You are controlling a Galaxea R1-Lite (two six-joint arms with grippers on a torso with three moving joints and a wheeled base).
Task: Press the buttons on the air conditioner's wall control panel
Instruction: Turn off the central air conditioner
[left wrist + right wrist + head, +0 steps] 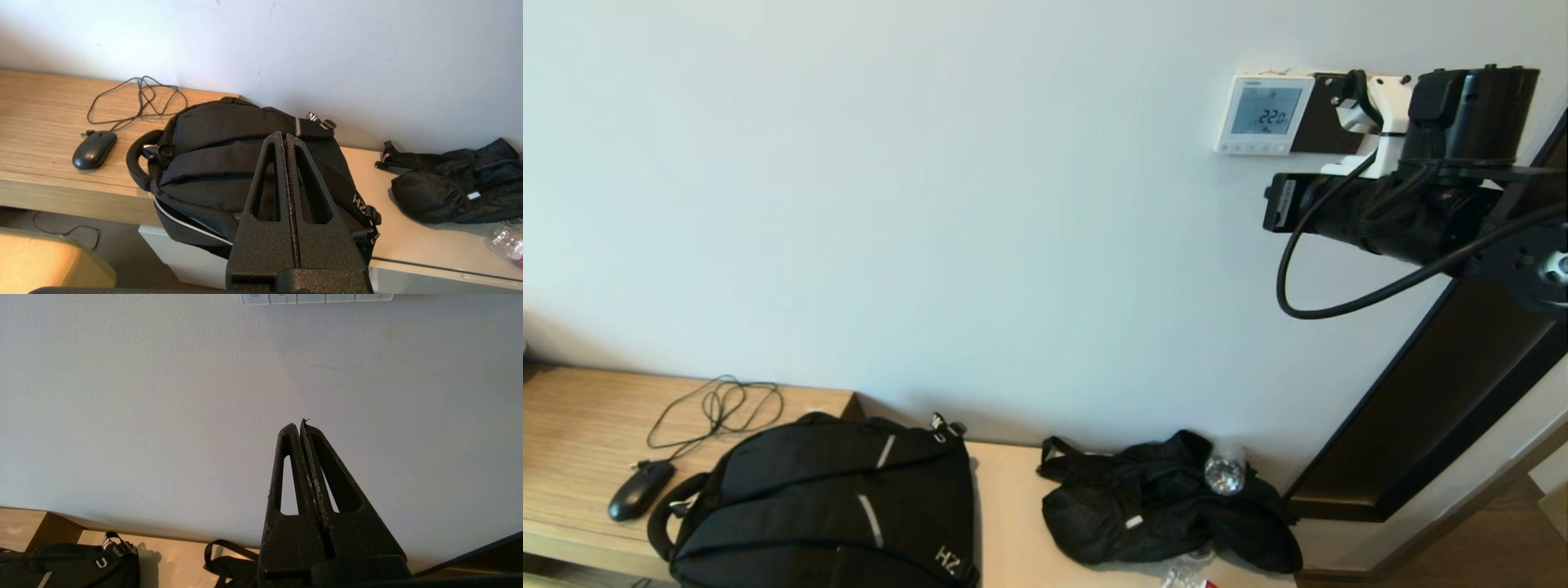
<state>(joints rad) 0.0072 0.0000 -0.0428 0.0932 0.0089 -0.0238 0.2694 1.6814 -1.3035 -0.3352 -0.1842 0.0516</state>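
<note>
The air conditioner's wall control panel [1264, 113] is a white square on the wall at the upper right, its grey screen reading 22.0. The buttons [1252, 148] form a row along its lower edge; that row also shows at the edge of the right wrist view [316, 297]. My right arm [1388, 216] is raised just right of and below the panel. My right gripper [300, 425] is shut and empty, pointing at bare wall below the buttons, apart from them. My left gripper [284, 136] is shut and empty, held back from a black backpack [229, 171].
A plain black square panel [1327, 126] sits right of the white one, partly behind my arm. Below are a wooden desk [572, 425] with a mouse [640, 488], the backpack [833, 506], a black bag [1168, 506] and a plastic bottle [1225, 472]. A dark door frame [1437, 408] runs at the right.
</note>
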